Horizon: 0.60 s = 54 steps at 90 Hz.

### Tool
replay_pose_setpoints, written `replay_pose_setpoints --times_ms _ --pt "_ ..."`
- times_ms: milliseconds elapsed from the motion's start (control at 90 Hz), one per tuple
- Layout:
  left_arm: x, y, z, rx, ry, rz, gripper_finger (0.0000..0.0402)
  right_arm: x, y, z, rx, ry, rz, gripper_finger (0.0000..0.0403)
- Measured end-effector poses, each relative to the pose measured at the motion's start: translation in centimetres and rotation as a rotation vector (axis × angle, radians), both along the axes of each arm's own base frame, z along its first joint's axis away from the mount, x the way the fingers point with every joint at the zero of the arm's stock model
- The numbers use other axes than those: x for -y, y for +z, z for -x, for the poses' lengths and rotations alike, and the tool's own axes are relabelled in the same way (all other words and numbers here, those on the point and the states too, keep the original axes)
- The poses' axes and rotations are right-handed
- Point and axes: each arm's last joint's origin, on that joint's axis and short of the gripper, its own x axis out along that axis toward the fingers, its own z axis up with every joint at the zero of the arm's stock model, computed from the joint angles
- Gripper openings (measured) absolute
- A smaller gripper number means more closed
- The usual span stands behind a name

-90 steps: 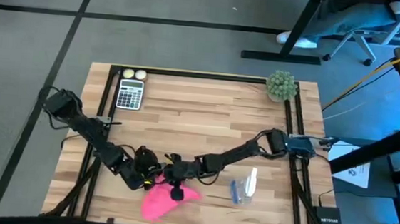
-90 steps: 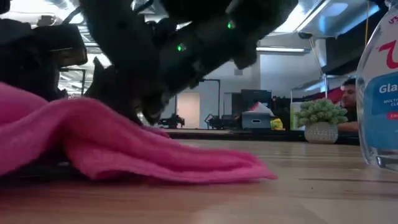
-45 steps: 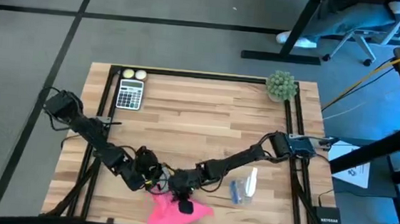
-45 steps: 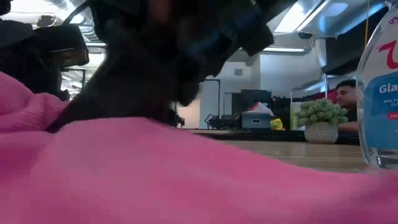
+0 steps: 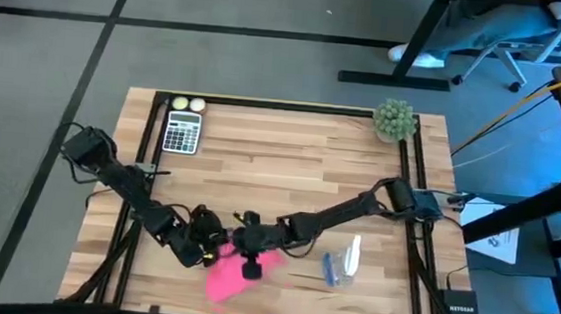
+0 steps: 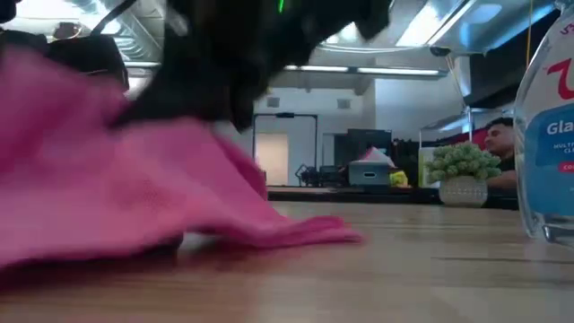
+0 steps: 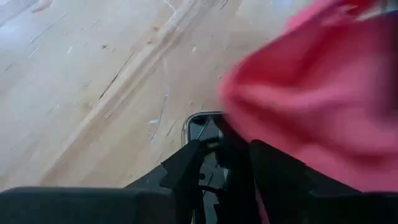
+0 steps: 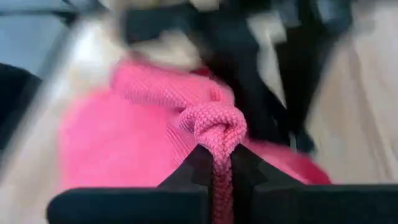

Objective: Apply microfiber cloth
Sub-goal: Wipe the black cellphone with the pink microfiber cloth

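The bright pink microfiber cloth (image 5: 234, 277) lies bunched near the table's front edge, left of centre, and spreads low over the wood in the low view (image 6: 108, 188). My right gripper (image 8: 221, 163) is shut on a fold of it. My left gripper (image 7: 225, 167) sits just left of the cloth in the high view (image 5: 209, 253), shut on a black phone (image 7: 204, 126). The cloth (image 7: 311, 93) covers most of the phone, so only one corner shows. My left gripper has the phone's near end (image 7: 214, 146) between its two fingers, which lie low over the table. The phone lies flat on the wood, its far part under the cloth. My right gripper pinches a bunched fold of the cloth (image 8: 214, 127) between its two fingers, slanting down from the table's right. The rest of the cloth lies slack on the table and over the phone.
A clear-and-blue spray bottle (image 5: 342, 263) lies right of the cloth and looms at the right of the low view (image 6: 549, 135). A calculator (image 5: 182, 131) and two small balls (image 5: 186, 103) sit far left, a potted plant (image 5: 394, 120) far right. A person (image 6: 504, 144) sits beyond the table.
My right gripper has dragged the cloth toward the table's near edge and then back toward the far edge and the left gripper. The cloth slid over the phone with it and has ended about where it started. My left gripper has kept still.
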Motion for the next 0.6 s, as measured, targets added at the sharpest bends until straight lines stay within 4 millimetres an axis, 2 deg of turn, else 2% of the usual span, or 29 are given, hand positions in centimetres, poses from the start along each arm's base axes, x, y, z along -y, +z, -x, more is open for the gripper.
replay_pose_setpoints --times_ms 56,211,311,456,600 --pt "0.0 0.0 0.0 0.001 0.000 0.000 0.0128 0.0 -1.5 -0.1 -0.031 -0.005 -0.028 0.0003" --pt "0.0 0.0 0.0 0.001 0.002 -0.001 0.0128 -2.0 -2.9 0.5 -0.108 0.060 -0.104 0.0003" --pt "0.0 0.0 0.0 -0.001 0.001 -0.003 0.0128 -3.8 -2.7 1.7 -0.167 0.115 -0.109 0.0003" --pt "0.0 0.0 0.0 -0.001 0.001 -0.003 0.0128 -5.3 -2.6 3.1 -0.294 0.270 -0.238 0.0003" --pt "0.0 0.0 0.0 -0.001 0.000 -0.002 0.0128 -5.2 -1.0 3.6 -0.273 0.327 -0.169 0.0003"
